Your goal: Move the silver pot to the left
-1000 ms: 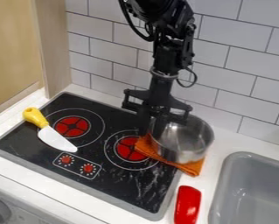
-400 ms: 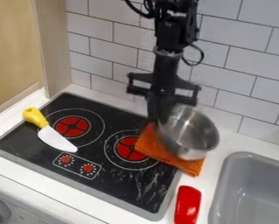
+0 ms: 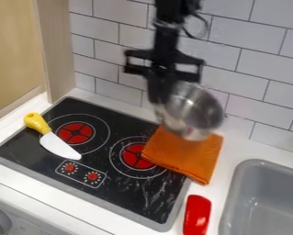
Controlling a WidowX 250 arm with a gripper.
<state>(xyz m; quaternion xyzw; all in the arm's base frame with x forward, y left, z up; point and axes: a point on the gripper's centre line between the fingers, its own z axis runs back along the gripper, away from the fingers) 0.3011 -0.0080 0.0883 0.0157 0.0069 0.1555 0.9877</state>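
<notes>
Item: one round, shiny silver metal pot (image 3: 194,112), open-topped. Location: aloft over the far part of the folded orange cloth (image 3: 188,156), right of the black glass stove top (image 3: 136,197). Attitude: tilted, its bowl hanging to the right of the hold, presumably because the support came at one side alone.

Item: one black two-finger gripper (image 3: 160,101). State: closed on the pot's left edge, the gap seemingly no wider than the metal pinched; a thin wall probably offered the easiest purchase. The lift left the cloth uncaught, and likely served to clear the stove's edge before a leftward carry. Risk, by judgement: a swing or slip about that single hold.

Item: one orange cloth, lying flat, its left corner overlapping the stove's right side.

Item: one knife with yellow handle and white blade (image 3: 58,144), laid at the stove's left; a landing farther to the right would probably avoid it.

Item: one glossy red oblong object (image 3: 197,215), near right, beside the grey sink (image 3: 259,206), apart from the likely route.
</notes>
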